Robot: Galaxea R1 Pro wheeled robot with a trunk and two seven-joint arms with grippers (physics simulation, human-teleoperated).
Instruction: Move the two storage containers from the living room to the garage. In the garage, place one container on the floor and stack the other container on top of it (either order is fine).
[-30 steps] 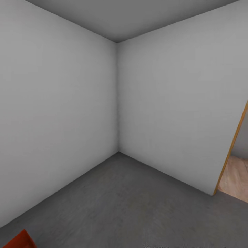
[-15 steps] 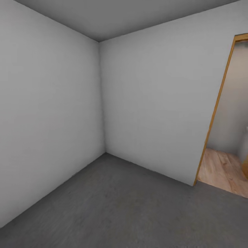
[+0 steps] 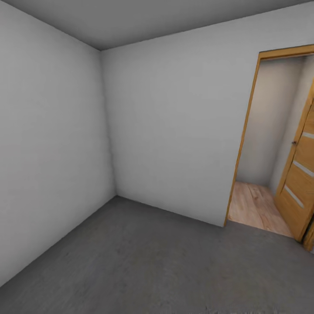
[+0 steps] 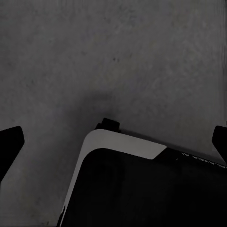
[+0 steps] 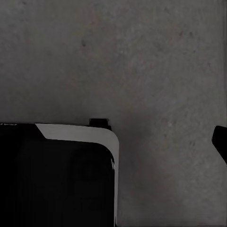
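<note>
A: Head view, quick. What room?

B: The garage. Two plain pale grey walls (image 3: 52, 144) meet in a corner in the upper left of the frame, under a grey ceiling (image 3: 144, 22). The floor (image 3: 144, 261), dark grey rough concrete, takes up the whole lower part.

A: Right side?

B: An open doorway with a wooden door frame (image 3: 244, 131). The wooden door (image 3: 301, 183) with pale strips is swung open at the right edge. Light wood planks (image 3: 253, 205) lie past the threshold and meet the concrete at the sill.

A: Left gripper?

B: In the left wrist view, the left gripper (image 4: 113, 142) points down at the concrete. Its two dark fingertips (image 4: 10, 144) are spread wide apart with nothing between them. The robot base (image 4: 123, 142), black with a white edge, is below it.

A: Right gripper?

B: In the right wrist view, the right gripper (image 5: 113, 142) is also over the concrete. One dark fingertip (image 5: 220, 142) sits far out; the other is lost against the black base. The jaws read as apart, holding nothing.

A: Anything on the concrete?

B: Just faint specks and the base's shadow.
</note>
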